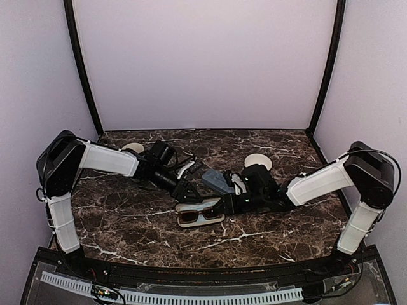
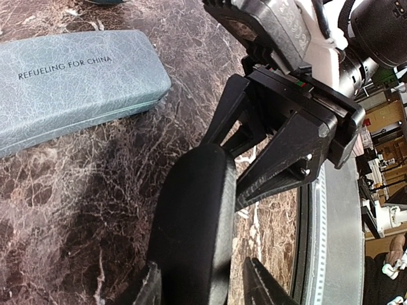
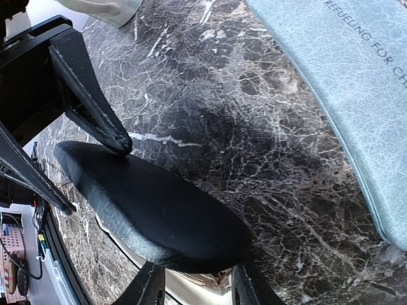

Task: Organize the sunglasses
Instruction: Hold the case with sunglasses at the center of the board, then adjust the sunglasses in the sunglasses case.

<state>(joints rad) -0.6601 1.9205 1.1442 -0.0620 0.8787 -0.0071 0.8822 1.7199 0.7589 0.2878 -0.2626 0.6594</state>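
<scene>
In the top external view, one pair of sunglasses [image 1: 199,217] is seen lying in the open lower half of the black glasses case [image 1: 205,224], a little below the middle of the frame; a second pair cannot be made out in any view. The lid [image 2: 191,216] of this case is not yet gripped at either end. The left gripper [image 1: 188,196] is still part open around one end, with a finger on each side of it at the bottom of the left wrist view. The right gripper [image 1: 224,204] is still closing at the other end, as is shown at the bottom of the right wrist view. The blue-grey case [image 1: 216,180] lies shut on the marble table [image 1: 127,216], just above the grippers and apart from the lid. The step in hand is judged to be the closing of the lid over the sunglasses. For the next move, the lid should be gripped and lowered evenly by both arms, and it should be checked that no folding arm of the sunglasses is caught under the rim.
</scene>
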